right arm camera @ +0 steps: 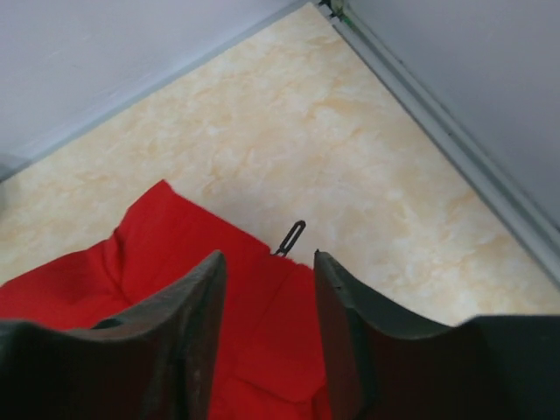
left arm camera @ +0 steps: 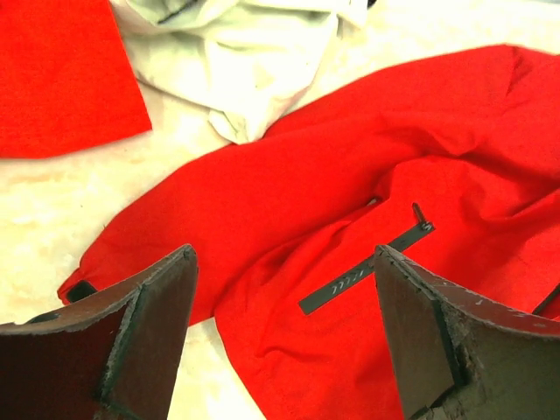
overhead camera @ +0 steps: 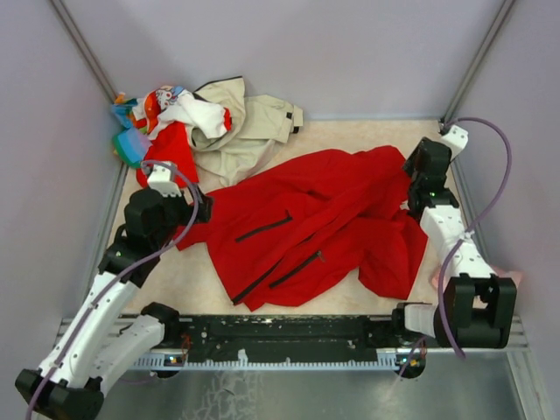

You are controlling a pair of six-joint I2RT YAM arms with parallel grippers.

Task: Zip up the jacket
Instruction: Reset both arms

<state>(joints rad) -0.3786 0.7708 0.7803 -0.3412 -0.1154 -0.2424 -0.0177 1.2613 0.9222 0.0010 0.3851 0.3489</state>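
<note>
Since the red jacket [overhead camera: 324, 219] lies crumpled across the middle of the table [right arm camera: 350, 157], I treat this as the let-go step. Left gripper [left arm camera: 284, 254] jaws are wide and empty above a sleeve, near a pocket zip [left arm camera: 367, 267]. Right gripper [right arm camera: 268, 258] jaws are partly apart and grip nothing, with the zipper pull [right arm camera: 293, 236] just past the tips. I'd lift both straight up, so that no finger snags the cloth.

The bright red fabric jacket [overhead camera: 315, 219] lies across the pale marbled table [overhead camera: 363, 136], 2 slanted black pocket zips [overhead camera: 262, 229] showing. The left gripper [overhead camera: 199, 208] sits at its left edge, the right gripper [overhead camera: 418, 198] at its right.
</note>
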